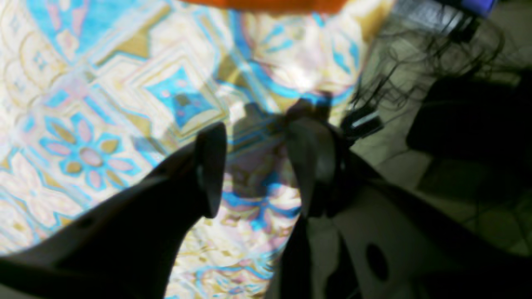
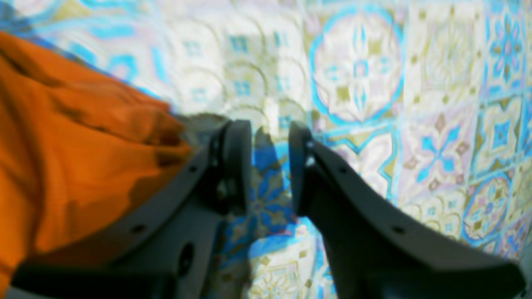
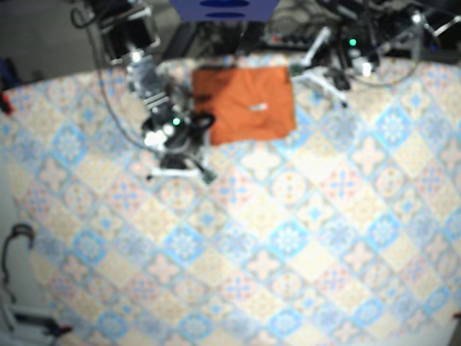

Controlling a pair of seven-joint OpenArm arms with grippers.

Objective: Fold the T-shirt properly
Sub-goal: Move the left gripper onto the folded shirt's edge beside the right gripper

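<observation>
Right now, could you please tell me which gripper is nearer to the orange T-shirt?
Right. The right gripper sits just beside the T-shirt; the left gripper is farther off, with the T-shirt showing only as a strip ahead of its fingers.

**Orange shirt folded at the table's far edge**

The orange fabric T-shirt (image 3: 245, 101) lies flat on the blue-and-cream patterned tablecloth (image 3: 288, 238). It is folded into a compact, roughly square block at the far side of the table, about midway between left and right. Its edges run fairly straight, and the near-left corner looks slightly rounded and rumpled. A small pale tag (image 3: 257, 108) shows on its upper face. In the right wrist view the shirt (image 2: 62, 145) bunches in soft wrinkles. In the left wrist view the shirt (image 1: 266, 4) is only a thin strip at the top.
</observation>
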